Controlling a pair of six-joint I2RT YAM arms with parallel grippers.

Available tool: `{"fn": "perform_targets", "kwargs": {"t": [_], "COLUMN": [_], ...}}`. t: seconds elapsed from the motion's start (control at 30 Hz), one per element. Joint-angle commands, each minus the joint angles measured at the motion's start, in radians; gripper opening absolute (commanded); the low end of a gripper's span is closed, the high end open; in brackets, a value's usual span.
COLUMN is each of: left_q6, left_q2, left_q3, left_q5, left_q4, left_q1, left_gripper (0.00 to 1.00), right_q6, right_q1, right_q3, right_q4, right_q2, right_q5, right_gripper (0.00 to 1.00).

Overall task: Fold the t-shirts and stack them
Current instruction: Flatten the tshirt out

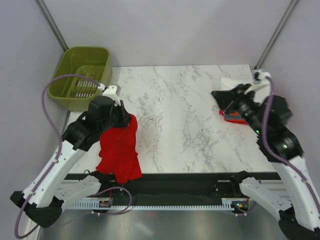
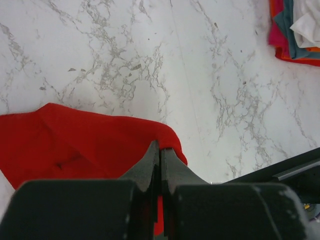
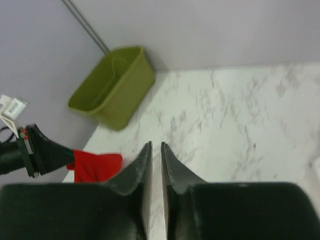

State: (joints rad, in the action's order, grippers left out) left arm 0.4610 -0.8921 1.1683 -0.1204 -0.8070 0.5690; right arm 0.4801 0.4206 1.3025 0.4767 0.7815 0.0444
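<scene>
Dangling from the left pincer (image 1: 125, 116), a bright red t-shirt (image 1: 119, 150) is pictured in a crumpled bunch on the near side of the olive-green basket (image 1: 87, 49), above the near edge of the marble worktop (image 1: 190, 125). Whether its hem touches the marble cannot be told. The pincer is clenched on a pinch of the red cloth.

Well apart from the basket, across the worktop, a stack of folded t-shirts (image 1: 231, 117) in white, orange, grey and red is seen. The right pincer (image 1: 216, 95) is poised just on the basket side of that stack, its fingers parted by a slim gap and nothing gripped.

The step in hand is judged to be the spreading of the red shirt ahead of folding. It would be done well if the cloth were lowered onto bare marble away from the basket, a second edge were taken by the free pincer, and the shirt were drawn flat so that no creases are trapped. Snagging on the worktop's near edge is to be avoided.
</scene>
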Motion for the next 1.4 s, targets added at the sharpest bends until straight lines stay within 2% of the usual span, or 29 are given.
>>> {"fn": "perform_targets", "kwargs": {"t": [0.0,0.03,0.1,0.13,0.3,0.37,0.4,0.47,0.53,0.67,0.7,0.8,1.03,1.2,1.37], "left_q6": [0.008,0.011,0.018,0.028,0.06,0.103,0.119,0.149,0.157,0.156,0.157,0.157,0.145,0.127,0.116], "left_q2": [-0.041,-0.044,-0.044,-0.05,-0.131,-0.149,-0.146,-0.122,-0.101,-0.106,-0.11,-0.12,-0.149,-0.153,-0.146], "left_q3": [0.03,0.033,0.037,0.048,0.094,0.106,0.105,0.099,0.1,0.126,0.129,0.129,0.137,0.155,0.166], "left_q5": [0.034,0.031,0.041,0.056,0.263,0.333,0.34,0.318,0.26,0.245,0.24,0.235,0.219,0.209,0.211], "left_q4": [0.149,0.158,0.193,0.207,0.243,0.247,0.249,0.269,0.275,0.285,0.288,0.304,0.327,0.327,0.324], "left_q1": [-0.004,-0.004,-0.004,-0.004,-0.003,0.002,0.009,0.012,0.012,0.012,0.012,0.012,0.012,0.012,0.011], "left_gripper": [0.02,0.02,0.02,0.02,0.02,0.02,0.02,0.02,0.02,0.02,0.02,0.02,0.02,0.02,0.02], "right_q6": [0.005,0.03,0.051,0.051,0.005,-0.006,-0.015,-0.018,-0.008,0.054,0.069,0.1,0.101,0.063,0.058], "right_q1": [-0.003,-0.002,-0.002,0.0,-0.002,-0.002,0.0,0.003,0.02,0.069,0.082,0.144,0.384,0.539,0.601], "right_q3": [-0.133,-0.232,-0.349,-0.376,-0.45,-0.459,-0.468,-0.488,-0.545,-0.69,-0.738,-0.79,-0.873,-0.893,-0.875], "right_q4": [-0.144,-0.194,-0.286,-0.3,-0.293,-0.288,-0.289,-0.3,-0.326,-0.463,-0.527,-0.579,-0.697,-0.819,-0.938], "right_q2": [0.068,0.068,0.058,0.053,0.012,-0.013,-0.017,-0.033,-0.042,-0.071,-0.067,-0.03,0.1,0.248,0.421], "right_q5": [0.199,0.294,0.322,0.318,0.295,0.348,0.383,0.501,0.525,0.528,0.513,0.47,0.251,0.149,0.106], "right_gripper": [0.36,0.44,0.57,0.59,0.64,0.65,0.7,0.74,0.74,0.73,0.73,0.75,0.77,0.8,0.77]}}
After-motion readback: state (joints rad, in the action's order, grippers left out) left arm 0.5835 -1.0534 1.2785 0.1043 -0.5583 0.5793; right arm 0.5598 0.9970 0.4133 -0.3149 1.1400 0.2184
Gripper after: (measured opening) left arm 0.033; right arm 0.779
